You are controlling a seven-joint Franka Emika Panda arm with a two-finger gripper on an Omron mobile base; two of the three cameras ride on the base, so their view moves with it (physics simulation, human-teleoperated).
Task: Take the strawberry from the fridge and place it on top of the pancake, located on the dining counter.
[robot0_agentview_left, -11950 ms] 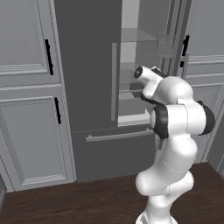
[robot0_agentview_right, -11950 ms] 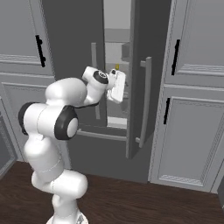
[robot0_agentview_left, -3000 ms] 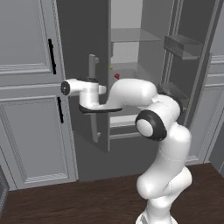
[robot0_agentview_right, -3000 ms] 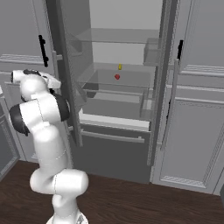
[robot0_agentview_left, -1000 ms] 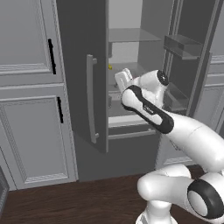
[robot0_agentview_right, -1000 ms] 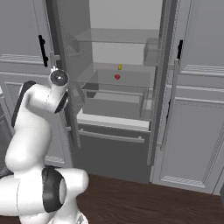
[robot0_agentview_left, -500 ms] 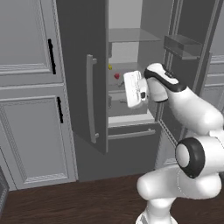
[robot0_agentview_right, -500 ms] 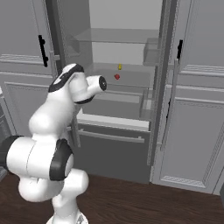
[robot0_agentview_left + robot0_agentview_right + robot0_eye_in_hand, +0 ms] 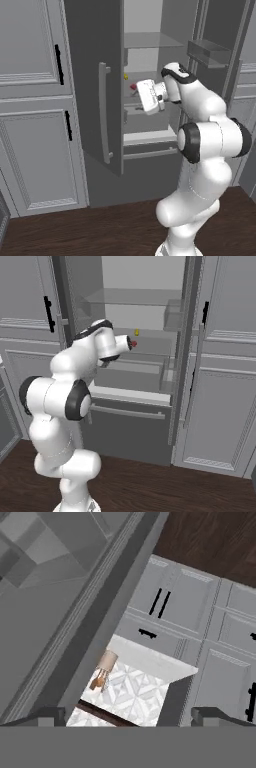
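- At the far left of the left base view we see light grey panelled cabinets [image 9: 32, 150] with short black handles.
- Next comes the fridge [image 9: 95, 100], dark grey, its left door swung open toward us, a long silver bar handle [image 9: 104, 112] running down it.
- Inside, on a pale shelf [image 9: 150, 40], a small yellow item [image 9: 125, 76] sits just left of and above the strawberry [image 9: 133, 86], a tiny red berry.
- Our tool [image 9: 146, 96] sits at the end of the white arm, raised to shelf height just right of the strawberry. In the hand view its two dark fingertips [image 9: 45, 716] stand far apart with nothing between them, so it is released.
- In the right base view the strawberry [image 9: 133, 344] shows as a red spot at the front edge of the hand; we cannot tell whether they touch.
- Further right stands the fridge's open right door [image 9: 187, 346], then more grey cabinets [image 9: 222, 391].
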